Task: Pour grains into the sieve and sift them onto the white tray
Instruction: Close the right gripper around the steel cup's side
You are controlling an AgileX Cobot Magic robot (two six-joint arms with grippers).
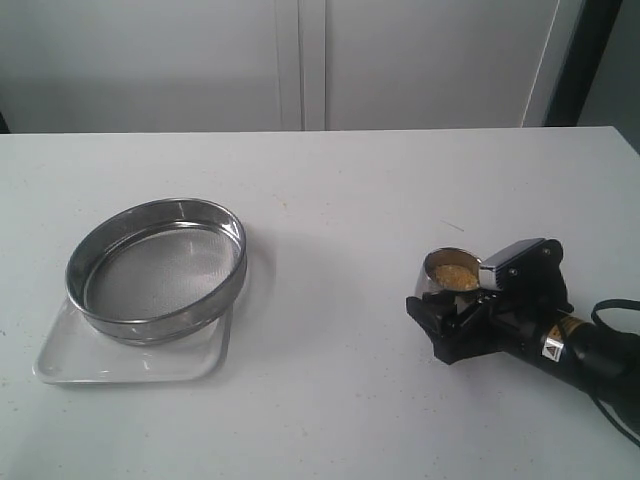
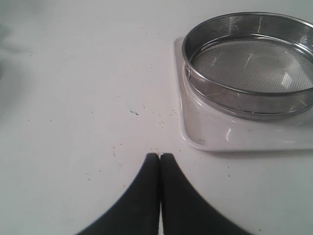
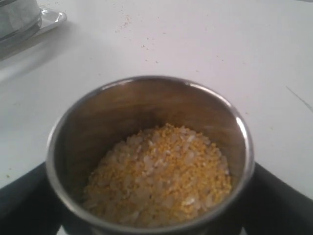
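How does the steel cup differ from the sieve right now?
The sieve is a wide, shallow ring with a mesh bottom; the cup is small, deep and solid-walled. The sieve is empty and rests on the white tray; the cup holds the grains and stands on the bare table. Both are shiny steel and upright.

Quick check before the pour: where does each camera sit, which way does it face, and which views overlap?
Exterior: above the table's near side, facing the far wall; sieve on white tray left, right gripper around the steel cup right.
Left wrist: low behind the shut left gripper, facing sieve and tray.
Right wrist: above the cup, looking down onto the grains; its fingers flank it.
Shared: all three show sieve and tray; exterior and right wrist share the cup.
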